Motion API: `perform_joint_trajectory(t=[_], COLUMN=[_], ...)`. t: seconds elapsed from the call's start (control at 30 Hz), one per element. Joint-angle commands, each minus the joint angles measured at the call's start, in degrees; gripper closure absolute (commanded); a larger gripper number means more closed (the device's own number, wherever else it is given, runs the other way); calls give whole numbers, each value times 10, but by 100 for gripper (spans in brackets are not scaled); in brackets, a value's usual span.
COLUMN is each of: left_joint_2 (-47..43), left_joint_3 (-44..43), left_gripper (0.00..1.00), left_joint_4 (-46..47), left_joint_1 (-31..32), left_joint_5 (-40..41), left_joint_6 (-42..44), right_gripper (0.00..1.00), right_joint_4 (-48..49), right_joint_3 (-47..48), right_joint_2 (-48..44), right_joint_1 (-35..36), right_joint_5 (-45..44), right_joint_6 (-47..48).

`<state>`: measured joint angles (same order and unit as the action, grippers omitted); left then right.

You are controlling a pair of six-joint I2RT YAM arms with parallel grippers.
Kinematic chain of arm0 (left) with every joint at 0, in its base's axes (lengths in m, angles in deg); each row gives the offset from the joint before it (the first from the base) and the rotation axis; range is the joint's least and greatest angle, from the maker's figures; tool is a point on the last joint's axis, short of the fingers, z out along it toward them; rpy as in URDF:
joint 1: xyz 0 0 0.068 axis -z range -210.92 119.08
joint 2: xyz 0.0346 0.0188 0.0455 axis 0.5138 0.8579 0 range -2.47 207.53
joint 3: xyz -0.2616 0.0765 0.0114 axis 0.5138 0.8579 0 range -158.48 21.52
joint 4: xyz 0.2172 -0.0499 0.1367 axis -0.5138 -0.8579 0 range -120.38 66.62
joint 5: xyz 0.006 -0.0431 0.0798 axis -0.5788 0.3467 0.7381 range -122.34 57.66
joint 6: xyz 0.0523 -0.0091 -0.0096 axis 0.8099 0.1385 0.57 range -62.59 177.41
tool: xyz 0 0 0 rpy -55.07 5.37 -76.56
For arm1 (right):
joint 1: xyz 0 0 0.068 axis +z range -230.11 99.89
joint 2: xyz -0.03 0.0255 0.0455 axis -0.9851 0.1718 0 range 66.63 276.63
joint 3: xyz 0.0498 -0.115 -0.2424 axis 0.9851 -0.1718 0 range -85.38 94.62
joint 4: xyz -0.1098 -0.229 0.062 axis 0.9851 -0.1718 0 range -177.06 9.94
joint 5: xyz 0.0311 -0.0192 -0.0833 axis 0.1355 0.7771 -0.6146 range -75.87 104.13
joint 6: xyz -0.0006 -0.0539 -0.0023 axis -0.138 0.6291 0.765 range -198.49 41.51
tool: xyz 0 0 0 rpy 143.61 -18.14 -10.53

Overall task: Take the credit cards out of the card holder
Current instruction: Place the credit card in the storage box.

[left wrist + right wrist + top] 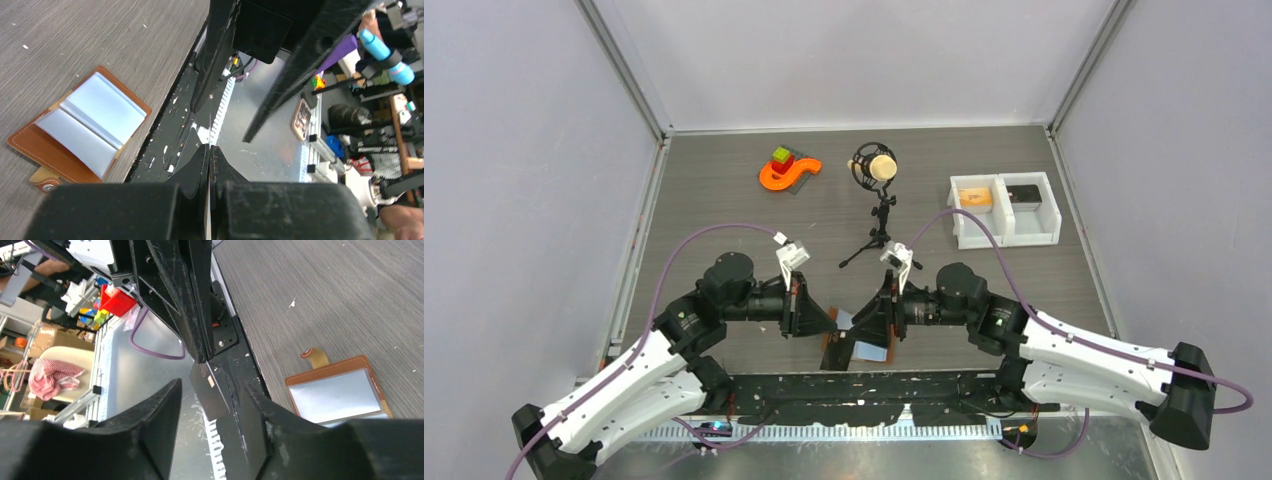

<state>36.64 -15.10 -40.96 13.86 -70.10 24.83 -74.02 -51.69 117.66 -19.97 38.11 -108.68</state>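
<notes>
Card holder point(82, 130) lies open on tabletop point(724, 200); left pincer point(209, 150) clenched, right pincer point(212, 386) released; white bin point(1004, 238) holds tan item point(975, 198), black item point(1024, 193)

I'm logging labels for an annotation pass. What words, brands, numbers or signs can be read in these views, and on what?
No text is legible anywhere.
Brown leather card holder, open on the table: no print visible.
Small brown plaque beyond the table edge, left wrist view: dark marks, too blurred to read.
White two-compartment bin, top view: contents too small to read.
</notes>
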Motion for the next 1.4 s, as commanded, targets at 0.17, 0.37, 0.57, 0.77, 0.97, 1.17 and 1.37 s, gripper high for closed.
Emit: perform_joint_trajectory(t=[0.17, 0.37, 0.57, 0.77, 0.97, 1.17, 1.37], left_joint_2=[-42, -41, -77, -121, -168, -175, -121], left_joint_3=[-26, -23, 78, 136, 142, 123, 47], left_gripper=[100, 100, 100, 100, 100, 70, 45], left_joint_4=[44, 81, 234, 285, 241, 176, 30], left_joint_1=[-2, -9, -13, -14, -14, -14, -14], left_joint_5=[92, 177, 256, 271, 260, 185, 112], left_joint_6=[-91, -90, -200, -249, -242, -188, -68], right_gripper=[34, 29, 33, 84, 95, 95, 95], right_joint_4=[61, 129, 159, 155, 90, 60, 34], right_joint_3=[-64, -108, -102, -94, -56, -38, -29], right_joint_2=[-89, -94, -63, -65, -70, -63, -23], right_joint_1=[-3, -3, -3, -4, -21, -43, -53], right_joint_5=[-94, -118, -114, -117, -69, -3, 96], right_joint_6=[-70, -81, -80, -41, 10, 25, 54])
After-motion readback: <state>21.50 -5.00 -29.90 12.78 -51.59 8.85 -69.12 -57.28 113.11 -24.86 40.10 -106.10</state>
